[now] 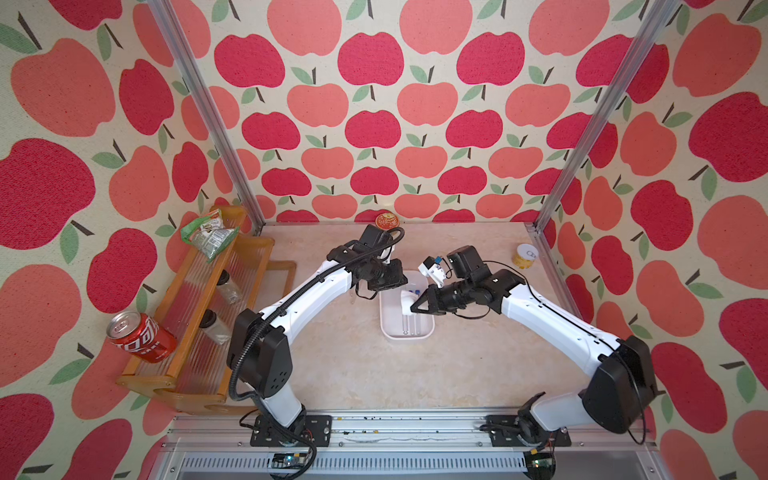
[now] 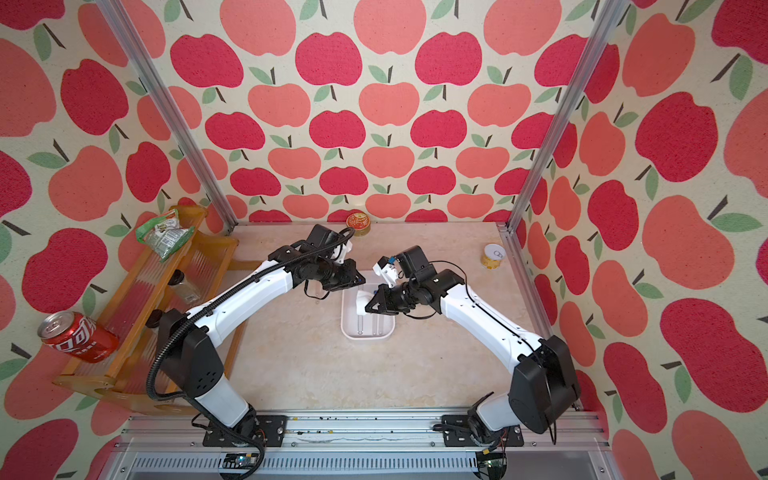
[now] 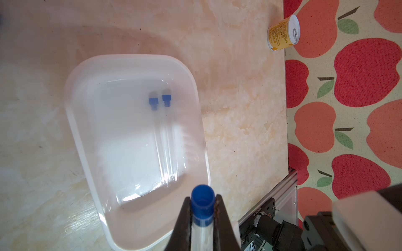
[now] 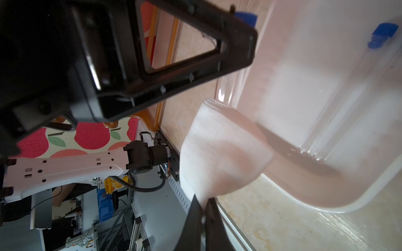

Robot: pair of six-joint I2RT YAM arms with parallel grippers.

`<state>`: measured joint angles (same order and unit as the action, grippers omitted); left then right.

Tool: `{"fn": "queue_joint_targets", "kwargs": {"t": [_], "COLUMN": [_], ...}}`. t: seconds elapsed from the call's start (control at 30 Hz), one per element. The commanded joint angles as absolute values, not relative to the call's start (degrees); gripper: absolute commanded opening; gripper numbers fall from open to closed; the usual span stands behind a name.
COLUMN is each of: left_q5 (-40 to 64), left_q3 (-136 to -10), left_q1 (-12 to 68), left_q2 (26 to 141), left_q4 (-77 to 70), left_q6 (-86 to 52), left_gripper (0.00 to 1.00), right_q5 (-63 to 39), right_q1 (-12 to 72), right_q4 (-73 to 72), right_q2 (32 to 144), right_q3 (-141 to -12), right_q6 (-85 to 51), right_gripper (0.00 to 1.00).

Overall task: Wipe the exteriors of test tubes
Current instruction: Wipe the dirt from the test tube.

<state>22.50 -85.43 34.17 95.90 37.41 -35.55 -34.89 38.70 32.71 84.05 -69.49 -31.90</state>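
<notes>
left claw (image 3: 203,202): shut tight on one tube (image 3: 201,219), just below its blue cap. the cap sticks out past the tips.
held tube: up in the air over the tray (image 3: 75,130), not lying in it.
right claw (image 4: 202,198): closed, pinching one end of a white cloth (image 4: 219,152).
cloth: folded, sticking out from the claw over the tray's edge. its far end is just beside the clear end of the held tube. i cannot tell if they touch.
tray: white, on the table (image 1: 353,365), between the two arms in both top views.
two tubes (image 3: 160,141): lying flat in the tray, side by side, blue caps at the same end.
yellow can (image 1: 524,255): standing near the far right corner, well apart from the tray.
shelf (image 1: 195,291): on the left side, with a red can (image 1: 139,334), two jars and a green bag on it.
</notes>
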Motion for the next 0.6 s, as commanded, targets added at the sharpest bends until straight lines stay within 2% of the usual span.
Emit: {"fn": "queue_joint_targets", "kwargs": {"t": [0.0, 0.23, 0.57], "left_q5": [22.3, 21.9, 22.0], "left_q3": [-85.4, -85.5, -87.3], "left_q1": [34.0, 34.0, 33.7], "left_q2": [94.0, 93.8, 95.0], "left_q4": [37.9, 38.2, 38.6], "left_q6": [-36.3, -36.2, -35.7], "left_gripper": [0.12, 0.12, 0.12], "right_q5": [-33.3, -33.0, -31.9], "right_q1": [37.6, 37.5, 41.7], "right_q4": [36.0, 37.3, 39.5], "right_q2": [87.1, 89.6, 84.5], "right_q3": [-73.8, -77.3, -69.9], "right_q6": [-29.7, -30.2, -29.6], "right_gripper": [0.00, 0.00, 0.00]}}
